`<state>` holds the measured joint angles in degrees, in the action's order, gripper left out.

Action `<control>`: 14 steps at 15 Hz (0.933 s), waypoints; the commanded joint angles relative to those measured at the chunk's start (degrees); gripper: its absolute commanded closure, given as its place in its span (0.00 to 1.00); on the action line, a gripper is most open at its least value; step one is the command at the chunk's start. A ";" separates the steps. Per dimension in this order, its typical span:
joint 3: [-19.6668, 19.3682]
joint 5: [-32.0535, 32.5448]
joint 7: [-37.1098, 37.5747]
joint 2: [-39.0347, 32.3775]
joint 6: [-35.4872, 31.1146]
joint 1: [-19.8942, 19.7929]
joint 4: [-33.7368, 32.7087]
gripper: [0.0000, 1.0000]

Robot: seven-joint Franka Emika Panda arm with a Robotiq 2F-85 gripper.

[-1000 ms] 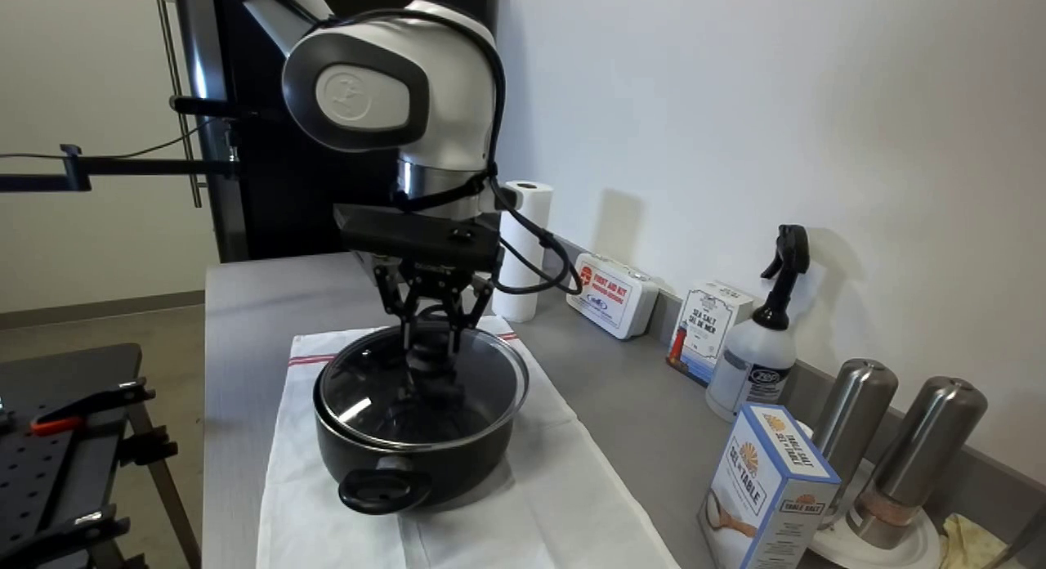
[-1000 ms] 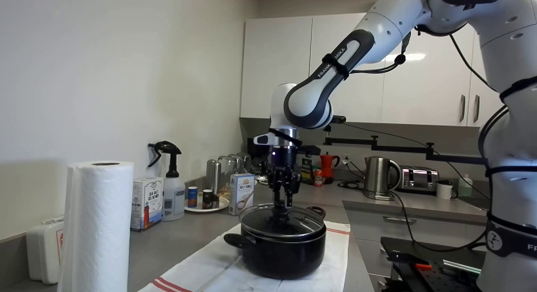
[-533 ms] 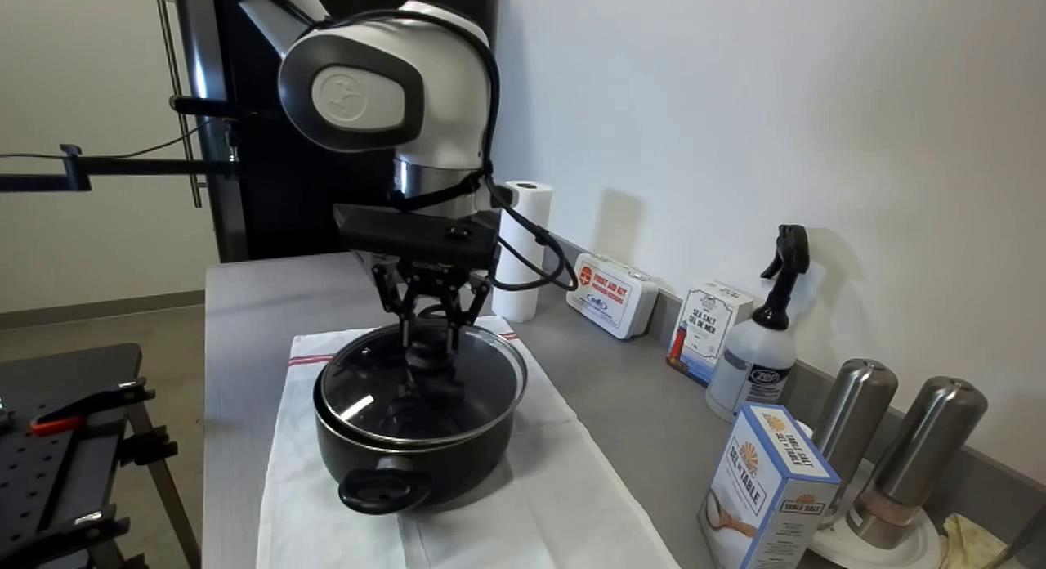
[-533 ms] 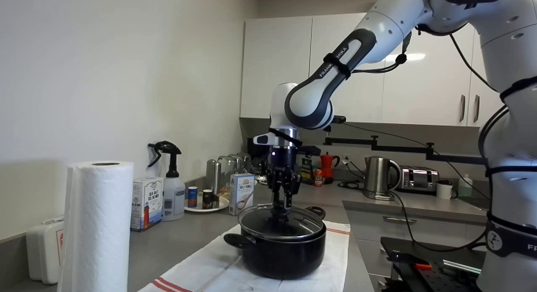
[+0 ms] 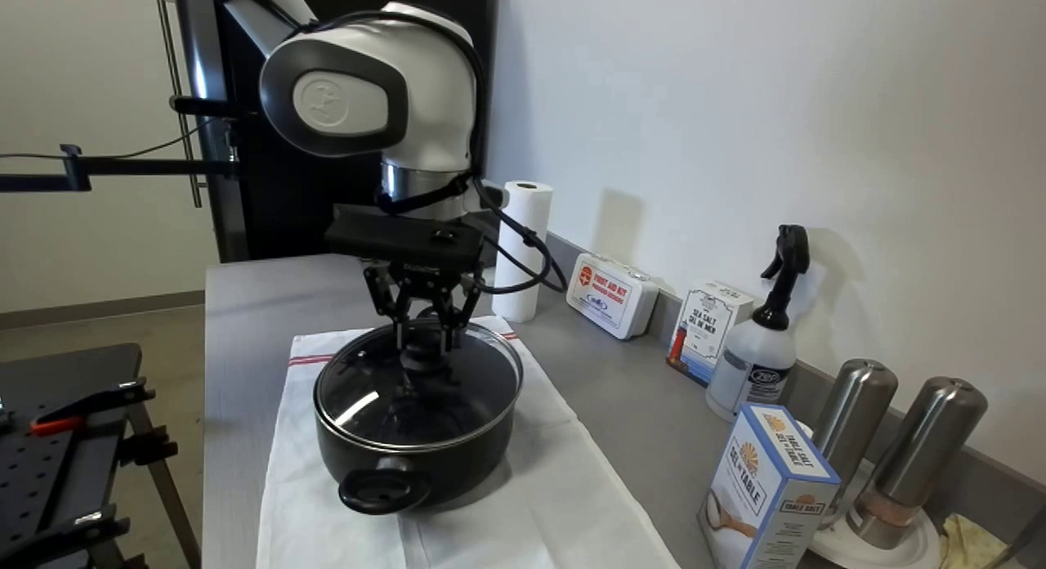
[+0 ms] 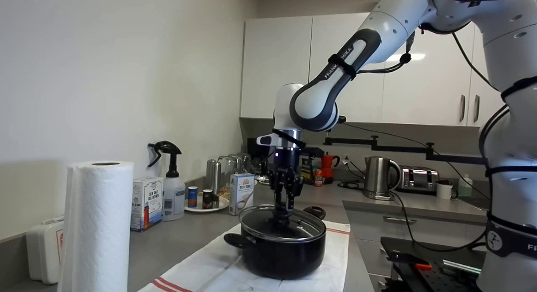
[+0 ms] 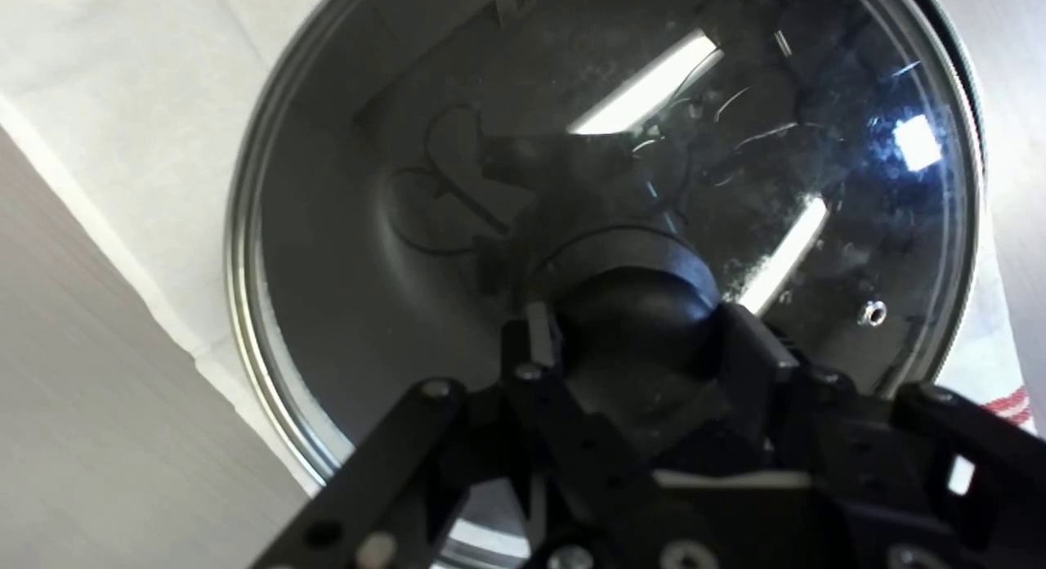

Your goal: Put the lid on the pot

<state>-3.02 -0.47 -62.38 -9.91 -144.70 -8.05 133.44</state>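
Observation:
The black pot [image 5: 458, 471] stands on the white cloth; in an exterior view the pot [image 6: 285, 260] shows both side handles. The glass lid [image 5: 425, 414] lies over the pot's mouth, close to its rim; the lid also shows in an exterior view [image 6: 298, 232] and fills the wrist view [image 7: 458, 307]. I cannot tell whether it touches the rim all round. My gripper [image 5: 424, 338] is above the lid's middle, pointing down, also in an exterior view [image 6: 284, 206]. In the wrist view its fingers [image 7: 641, 340] are shut on the lid's dark knob [image 7: 637, 307], one each side.
The white cloth [image 5: 564, 504] lies on the grey counter [image 5: 605, 389]. Along the wall stand a paper towel roll [image 5: 523, 258], a first aid kit [image 5: 613, 295], a sea salt box [image 5: 711, 328], a spray bottle [image 5: 752, 365], a table salt box [image 5: 768, 487] and steel canisters [image 5: 923, 454].
My gripper and the lid have moved a little left in an exterior view. The gap between the lid's edge and the pot's rim has shrunk.

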 commanded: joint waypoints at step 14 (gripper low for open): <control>-0.16 10.60 10.19 3.18 0.36 1.02 2.90 0.75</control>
<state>-3.09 9.45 -52.80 -8.60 -145.17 -7.31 135.29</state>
